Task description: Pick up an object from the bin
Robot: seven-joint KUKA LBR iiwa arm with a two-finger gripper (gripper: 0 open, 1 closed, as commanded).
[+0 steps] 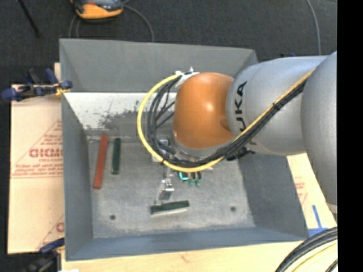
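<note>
A dark green flat bar (169, 207) lay near the front wall of the bin (76, 152). The arm extended from the right, its gripper (165, 194) poised just above the bar; whether open or closed could not be told.

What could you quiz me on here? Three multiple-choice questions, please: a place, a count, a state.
1. Where does the red stick lie?
A: left part of the bin floor. B: right corner. C: outside the bin.
2. How many dark green sticks are in view?
A: one. B: two. C: five.
3. How is the front green stick placed?
A: on end. B: flat on the floor. C: leaning on a wall.

Answers: A, it lies at left beside a green one; B, one by the red stick and one near the front; B, its whole length rests on the grey floor.
</note>
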